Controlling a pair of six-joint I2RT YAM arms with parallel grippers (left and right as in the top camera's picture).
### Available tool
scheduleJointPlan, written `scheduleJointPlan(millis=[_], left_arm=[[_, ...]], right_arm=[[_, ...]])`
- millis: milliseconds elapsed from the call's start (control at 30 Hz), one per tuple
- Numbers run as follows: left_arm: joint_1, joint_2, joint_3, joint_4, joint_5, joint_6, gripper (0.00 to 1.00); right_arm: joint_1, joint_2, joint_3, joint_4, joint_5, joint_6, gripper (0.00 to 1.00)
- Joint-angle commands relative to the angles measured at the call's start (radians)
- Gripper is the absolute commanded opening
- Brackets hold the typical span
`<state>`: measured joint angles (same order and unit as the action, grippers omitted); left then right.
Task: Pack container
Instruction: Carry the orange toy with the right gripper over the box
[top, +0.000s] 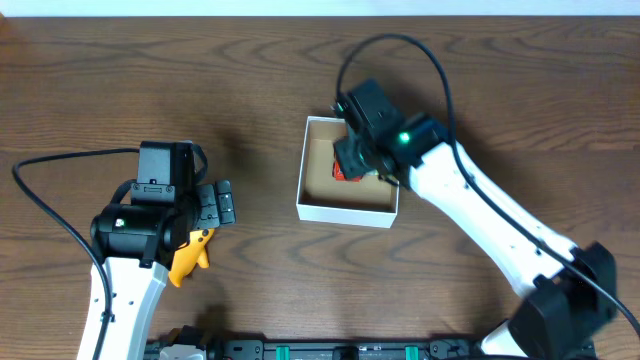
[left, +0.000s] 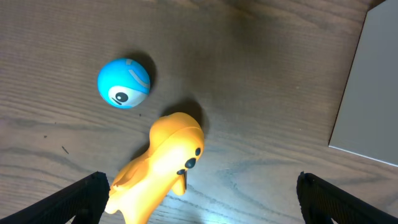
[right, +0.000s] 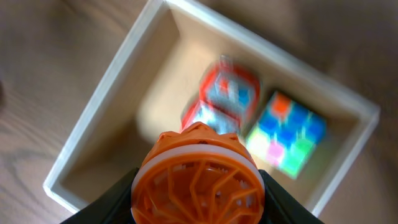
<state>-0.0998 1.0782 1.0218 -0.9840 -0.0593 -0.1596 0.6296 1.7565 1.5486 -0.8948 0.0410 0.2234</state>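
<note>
item: container (top: 345, 212), flat on the table (top: 150, 80), open face up. it is square in plan, so it has no long axis; its walls sit slightly skewed to the table edge.

handling, judged: light, thin cardboard, stiff enough to stand but likely to slide or dent if pushed. best held by 1 wall at the rim.

contents: 2 toys inside the container, a multicoloured cube (right: 286, 134) near 1 corner and a blurred red-and-blue piece (right: 224, 93) just beside it.

right gripper (right: 199, 186): directly above the container, fingers clamped on an orange ribbed round toy (right: 198, 165).

left gripper (left: 211, 205): well apart from the container, fingers spread wide, holding nothing. below it a yellow duck-like toy (left: 161, 165) and a blue ball (left: 124, 83) lie outside the container.
</note>
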Motion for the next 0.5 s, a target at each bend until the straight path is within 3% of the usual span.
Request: scheduleJointPlan(millis=[0, 467], left_arm=[[0.003, -0.001, 0.02, -0.003, -0.002, 0.005, 0.98], [0.003, -0.001, 0.02, -0.003, -0.002, 0.005, 0.98]], right_arm=[[0.002, 0.079, 0.161, -0.025, 0.003, -0.066, 0.01], [0.005, 0.29, 0.232, -0.075, -0.021, -0.056, 0.01]])
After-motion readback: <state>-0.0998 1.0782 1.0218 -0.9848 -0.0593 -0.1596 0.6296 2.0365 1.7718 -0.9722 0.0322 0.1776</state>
